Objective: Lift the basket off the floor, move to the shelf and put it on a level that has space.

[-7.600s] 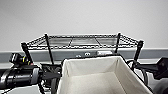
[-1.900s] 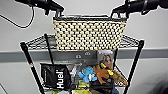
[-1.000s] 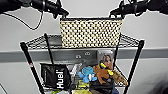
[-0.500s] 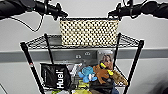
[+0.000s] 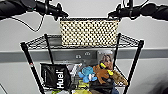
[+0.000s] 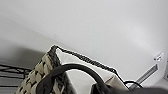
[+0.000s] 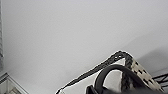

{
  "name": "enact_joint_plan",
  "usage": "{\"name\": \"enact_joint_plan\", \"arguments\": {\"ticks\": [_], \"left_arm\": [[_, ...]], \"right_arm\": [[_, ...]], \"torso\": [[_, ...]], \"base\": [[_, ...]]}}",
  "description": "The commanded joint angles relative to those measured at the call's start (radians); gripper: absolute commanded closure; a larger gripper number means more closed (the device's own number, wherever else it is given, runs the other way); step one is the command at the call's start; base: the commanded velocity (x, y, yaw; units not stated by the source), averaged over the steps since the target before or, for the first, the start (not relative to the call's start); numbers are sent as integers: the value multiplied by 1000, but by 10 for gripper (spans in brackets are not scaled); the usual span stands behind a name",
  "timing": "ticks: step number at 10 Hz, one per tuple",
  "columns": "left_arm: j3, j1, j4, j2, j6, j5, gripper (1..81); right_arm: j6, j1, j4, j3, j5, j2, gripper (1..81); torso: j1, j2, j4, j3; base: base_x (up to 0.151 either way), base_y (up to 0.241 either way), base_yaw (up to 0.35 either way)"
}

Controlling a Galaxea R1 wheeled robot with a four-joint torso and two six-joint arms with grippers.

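The cream woven basket (image 5: 88, 32) with its dark rim stands level at the top level (image 5: 40, 42) of the black wire shelf (image 5: 30, 61); its base is at the wire grid. My left gripper (image 5: 61, 13) is at the basket's left end, my right gripper (image 5: 113, 13) at its right end, both at rim height. In the left wrist view a black loop handle (image 6: 75, 68) arches up from the basket (image 6: 42, 72) into the gripper. The right wrist view shows the other handle (image 7: 112, 68) and the basket's corner (image 7: 140, 70) the same way.
The tier below holds a black Huel bag (image 5: 56, 76), a blue plush toy (image 5: 87, 74), a brown plush toy (image 5: 103, 73) and a picture box (image 5: 106, 58). A pale wall with a grey rail (image 5: 155, 52) stands right behind the shelf.
Several seconds ago the basket hung close under the camera in front of the shelf; now it is at the top tier. Over the last second nothing has visibly moved.
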Motion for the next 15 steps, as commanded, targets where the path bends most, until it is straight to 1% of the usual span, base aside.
{"name": "enact_joint_plan", "arguments": {"ticks": [1,2,4,6,7,10,13,15], "left_arm": [[15,-145,4,15,12,47,811],[21,-147,4,11,13,47,10],[31,-150,1,3,13,46,10],[63,-165,-1,-27,13,47,10],[89,-178,-1,-50,13,47,10],[156,-213,-1,-132,12,52,10],[210,-245,-2,-228,12,85,10],[282,-253,-2,-307,12,99,10]], "right_arm": [[-12,141,2,6,-58,11,811],[-12,143,7,11,-56,6,10],[-12,152,9,34,-52,-5,10],[-9,173,15,69,-49,-43,10],[-11,185,36,98,-47,-78,10],[-11,238,62,192,-47,-196,10],[-9,278,78,276,-61,-304,10],[-6,271,78,370,-61,-390,10]], "torso": [[0,0,0,0],[0,0,0,0],[0,0,0,0],[0,0,0,0],[0,0,0,0],[1,0,0,0],[1,0,0,-1],[1,0,0,0]], "base": [[0,0,0],[0,0,0],[0,0,0],[0,0,0],[0,0,0],[0,0,0],[0,0,0],[0,0,0]]}}
